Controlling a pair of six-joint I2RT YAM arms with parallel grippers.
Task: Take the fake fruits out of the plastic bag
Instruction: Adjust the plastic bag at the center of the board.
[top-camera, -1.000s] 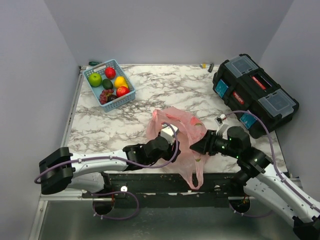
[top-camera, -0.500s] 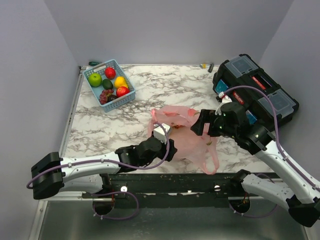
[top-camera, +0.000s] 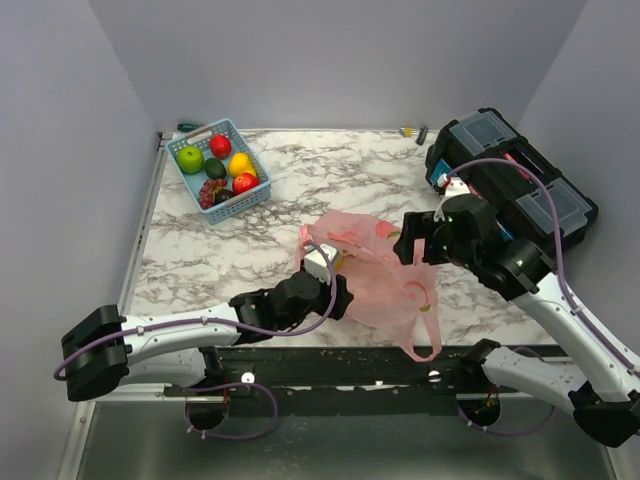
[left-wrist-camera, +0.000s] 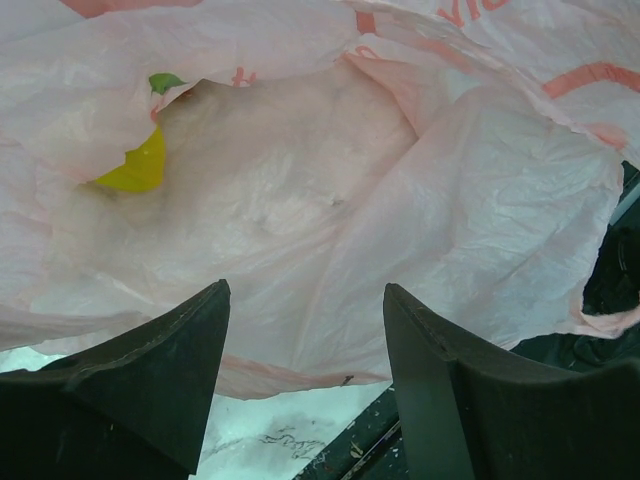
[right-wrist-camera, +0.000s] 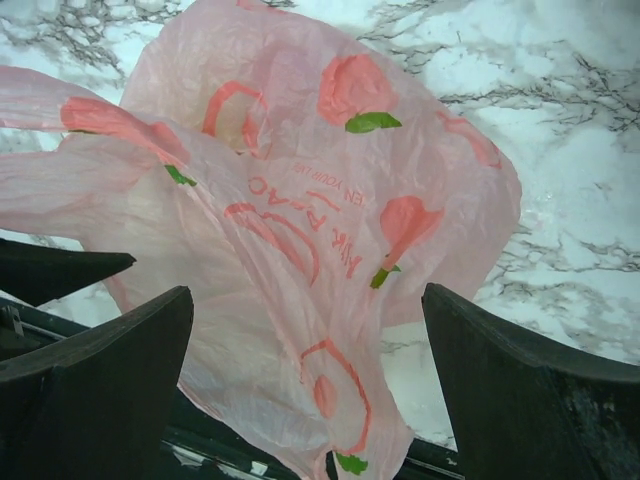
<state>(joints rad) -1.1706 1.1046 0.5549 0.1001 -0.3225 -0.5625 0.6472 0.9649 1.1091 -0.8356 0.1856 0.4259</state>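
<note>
- Looking along the left end effector (left-wrist-camera: 305, 290), we see its two dark fingers spread apart with nothing pinched between them.
- Just ahead of those fingertips lies the plastic bag (left-wrist-camera: 330, 200), its thin pink film crumpled and filling most of the wrist view.
- Ahead and to the left of the left end effector, a yellow fake fruit (left-wrist-camera: 135, 168) shows through a gap in the film.
- The right end effector (right-wrist-camera: 306, 292) is spread wide as well. No film sits between its fingers, and the bag's red fruit print lies below and ahead of them.
- From above, we find the bag resting on the marble bench (top-camera: 320, 170) between the two end effectors, with one loop handle trailing toward the near edge.
- Well beyond the left end effector and off to its left, a light blue basket (top-camera: 238, 205) holds a green apple (top-camera: 189, 158), two red apples (top-camera: 220, 145), a yellow piece (top-camera: 240, 163) and some dark pieces.
- Close to the right of the right end effector stands a black toolbox (top-camera: 510, 185).
</note>
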